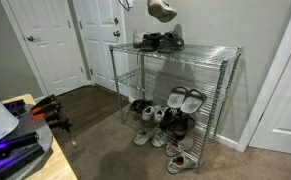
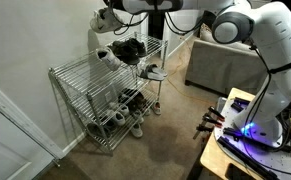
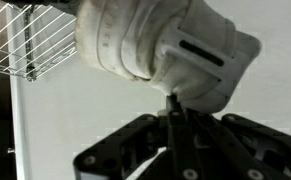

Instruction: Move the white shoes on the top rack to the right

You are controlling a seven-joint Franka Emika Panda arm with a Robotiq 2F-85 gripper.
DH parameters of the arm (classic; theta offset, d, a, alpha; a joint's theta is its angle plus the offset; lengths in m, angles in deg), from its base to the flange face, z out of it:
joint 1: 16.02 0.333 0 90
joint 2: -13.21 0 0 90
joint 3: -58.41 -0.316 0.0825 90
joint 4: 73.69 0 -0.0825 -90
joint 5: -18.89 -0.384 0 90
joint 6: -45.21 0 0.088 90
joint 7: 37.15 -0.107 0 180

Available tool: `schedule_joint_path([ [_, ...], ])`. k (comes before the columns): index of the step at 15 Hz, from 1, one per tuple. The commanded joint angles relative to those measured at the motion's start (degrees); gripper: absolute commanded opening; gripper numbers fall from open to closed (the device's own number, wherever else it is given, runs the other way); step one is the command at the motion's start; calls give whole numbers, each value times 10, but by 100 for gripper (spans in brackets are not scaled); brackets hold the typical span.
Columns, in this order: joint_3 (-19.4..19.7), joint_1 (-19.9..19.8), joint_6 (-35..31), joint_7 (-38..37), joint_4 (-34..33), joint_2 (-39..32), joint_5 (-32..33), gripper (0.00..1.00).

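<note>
My gripper [image 3: 175, 105] is shut on one white shoe [image 3: 155, 45] by a thin part of its upper and holds it in the air. In an exterior view the held white shoe [image 1: 163, 10] hangs above the left part of the top rack [image 1: 210, 50]. In an exterior view the gripper [image 2: 110, 7] is high over the top rack [image 2: 77, 66]. Another pale shoe [image 2: 103, 55] lies on that rack beside the black shoes [image 2: 131, 48]. The black shoes [image 1: 161, 42] also show on the rack's left part.
Several shoes [image 1: 165, 115] lie on the bottom shelf and the floor by the rack. A pair of grey sandals [image 2: 155, 72] sits at the rack's end by the middle shelf. White doors [image 1: 55, 45] stand behind. A desk with equipment [image 2: 240, 125] is near the robot's base.
</note>
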Motion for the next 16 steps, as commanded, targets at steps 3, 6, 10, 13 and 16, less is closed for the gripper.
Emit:
schedule_joint_path([
  [3,68,21,-50,-84,100,56,38,1],
  [6,122,43,-61,-132,158,90,76,1],
  [10,180,82,-61,-176,229,133,129,1],
  [13,206,111,-57,-197,276,150,159,1],
  [16,226,129,-60,-222,323,157,172,1],
])
